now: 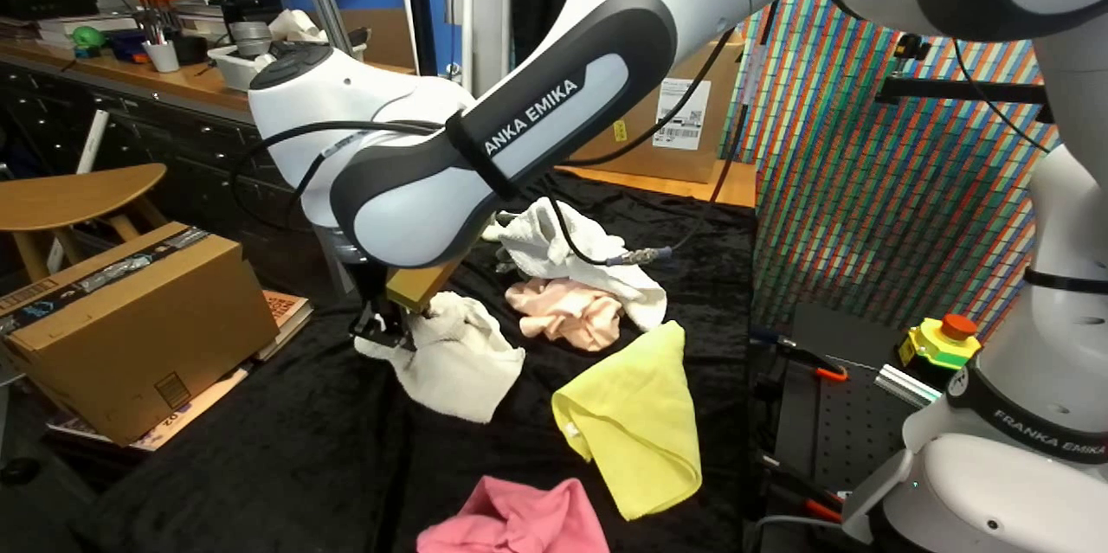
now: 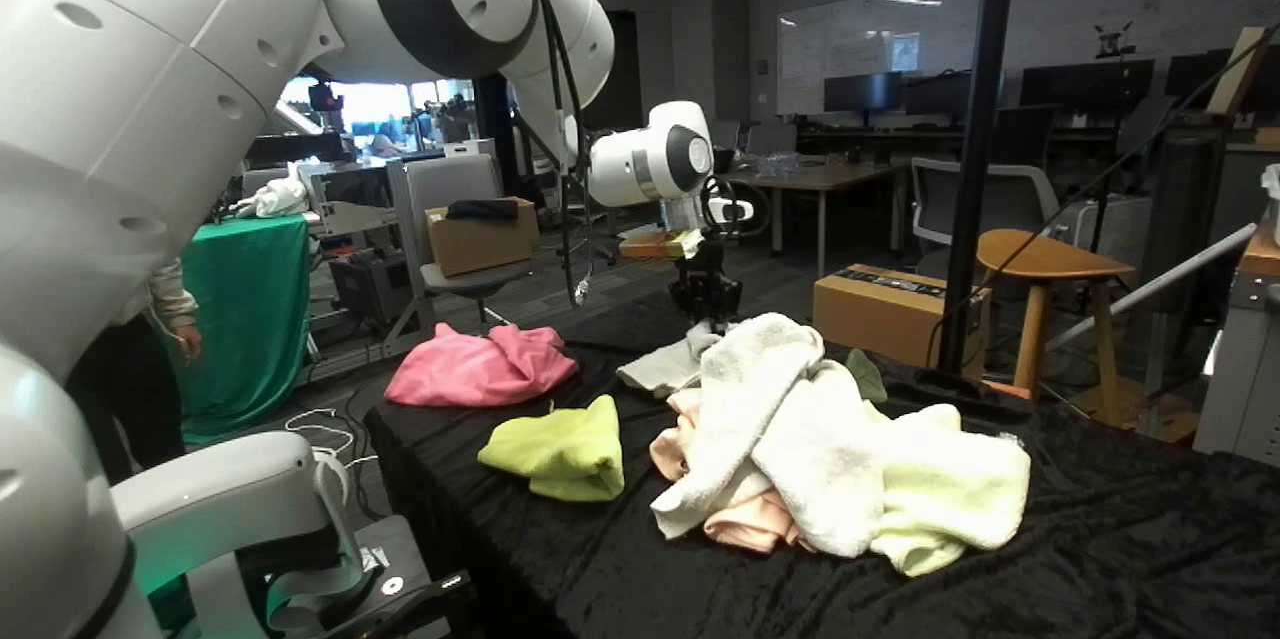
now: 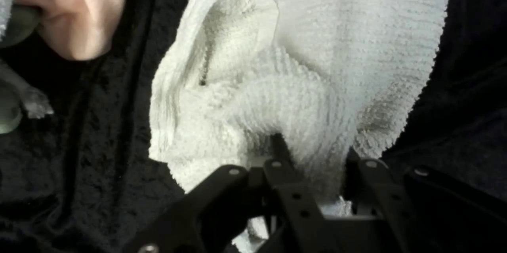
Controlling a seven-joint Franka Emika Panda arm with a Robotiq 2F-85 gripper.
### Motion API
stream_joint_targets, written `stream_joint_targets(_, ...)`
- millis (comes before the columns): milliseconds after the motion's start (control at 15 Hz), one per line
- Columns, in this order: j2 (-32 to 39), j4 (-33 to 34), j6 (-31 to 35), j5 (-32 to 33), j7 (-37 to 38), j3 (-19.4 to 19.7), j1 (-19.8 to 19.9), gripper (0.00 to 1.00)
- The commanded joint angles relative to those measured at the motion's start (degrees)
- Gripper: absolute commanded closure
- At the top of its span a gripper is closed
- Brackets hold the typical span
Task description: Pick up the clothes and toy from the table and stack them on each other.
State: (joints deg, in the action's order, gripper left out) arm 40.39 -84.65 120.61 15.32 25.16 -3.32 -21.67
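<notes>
At gripper: pinching a raised fold of the white cloth, with fingertips partly buried; cannot judge how firmly. Lies rumpled on the black table, near the peach cloth but apart from it. Looks like looped towelling: should be light, limp, hard to damage, grippy rather than slippery. Probably best held deep in that fold, not by a loose edge. Likely to droop once lifted, so raise well clear.

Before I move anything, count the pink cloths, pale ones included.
2 visible: a deep pink cloth alone near the edge of the black table, and a pale peach-pink cloth partly beneath a rumpled white cloth. More may be hidden underneath.
</notes>
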Motion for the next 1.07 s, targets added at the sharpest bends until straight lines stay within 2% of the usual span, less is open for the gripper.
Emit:
stream_joint_targets(0,-6.6,-4.9,0.8,-0.9,0.8,0.9,0.3,0.88)
stream_joint_targets(133,-10.9,-8.1,1.5,-0.4,1.7,1.3,0.5,0.90)
stream_joint_targets(533,-27.6,-20.3,4.7,4.0,8.8,3.5,1.7,0.88)
stream_joint_targets(800,-37.7,-27.9,4.7,5.9,12.6,2.5,5.5,0.88)
stream_joint_targets(1000,-41.9,-32.1,4.0,7.4,14.6,1.5,8.4,0.88)
